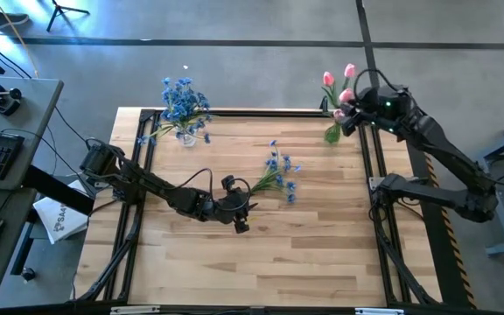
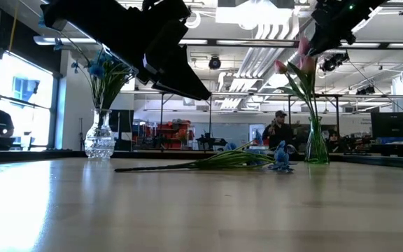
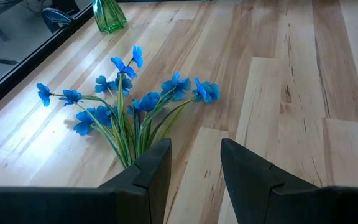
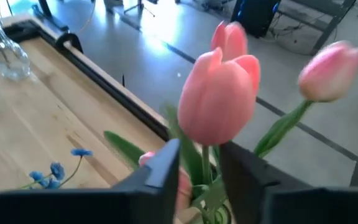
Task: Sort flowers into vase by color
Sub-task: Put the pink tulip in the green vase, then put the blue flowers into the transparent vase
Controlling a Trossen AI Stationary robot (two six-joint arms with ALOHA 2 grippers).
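Jaws of the left gripper (image 3: 194, 171) stood spread just short of the blue flower bunch (image 1: 280, 172) lying mid-surface, next needing to close on its stems, while the right gripper (image 4: 199, 163) loosely straddled a pink tulip (image 4: 219, 96) stem at the green vase (image 1: 332, 133).

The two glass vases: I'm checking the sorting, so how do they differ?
The clear glass vase at the table's back left holds blue-blossomed flowers; the green glass vase at the back right holds pink tulips. The clear one looks rounder and squatter, the green one slimmer. Both stand upright.
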